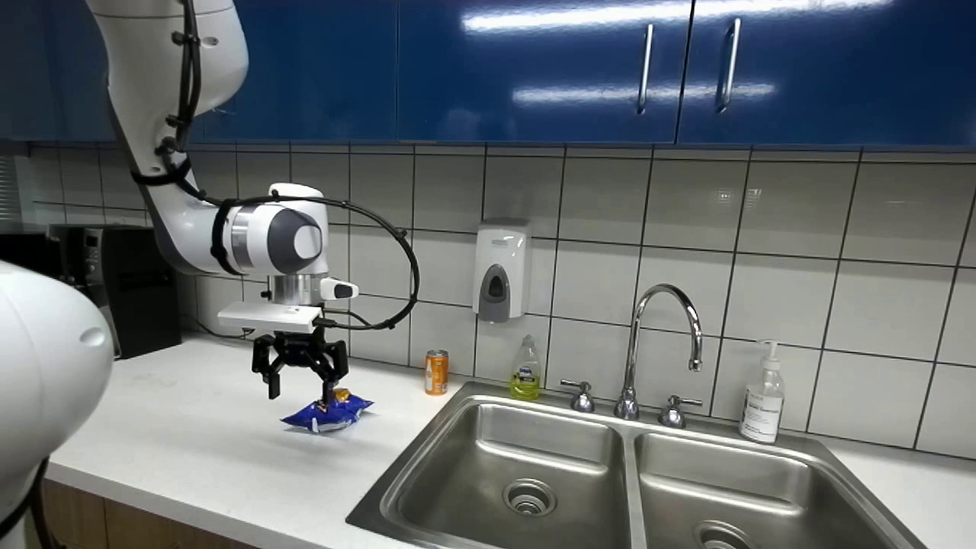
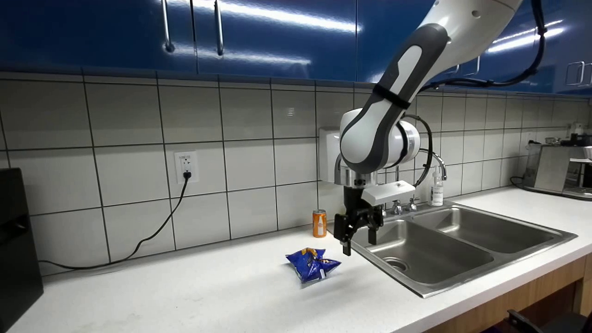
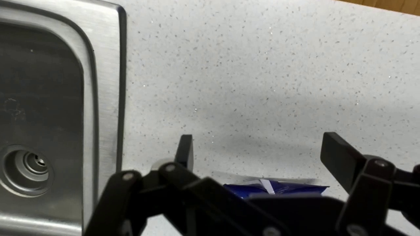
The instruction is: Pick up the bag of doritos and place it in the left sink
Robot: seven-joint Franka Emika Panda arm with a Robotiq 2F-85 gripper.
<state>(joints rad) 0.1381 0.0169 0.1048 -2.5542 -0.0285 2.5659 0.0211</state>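
Note:
The bag of doritos, a small crinkled blue packet, lies on the white counter in both exterior views (image 1: 328, 418) (image 2: 311, 267). In the wrist view its blue edge with a white stripe (image 3: 282, 186) shows at the bottom, the rest hidden behind the gripper. My gripper (image 1: 300, 395) is open and empty. It hangs above the counter over or near the bag, its fingers spread wide in the wrist view (image 3: 257, 147). It also shows in an exterior view (image 2: 360, 246). The left sink (image 1: 457, 476) (image 2: 439, 263) is a steel basin beside the bag; its drain side shows in the wrist view (image 3: 42, 111).
An orange can (image 1: 436, 372) stands by the tiled wall behind the bag. A dish soap bottle (image 1: 525, 374), a tall curved faucet (image 1: 633, 343) and a pump bottle (image 1: 762, 404) stand behind the sinks. The right basin (image 1: 724, 469) adjoins. A black machine (image 1: 130, 290) stands at the counter's far end.

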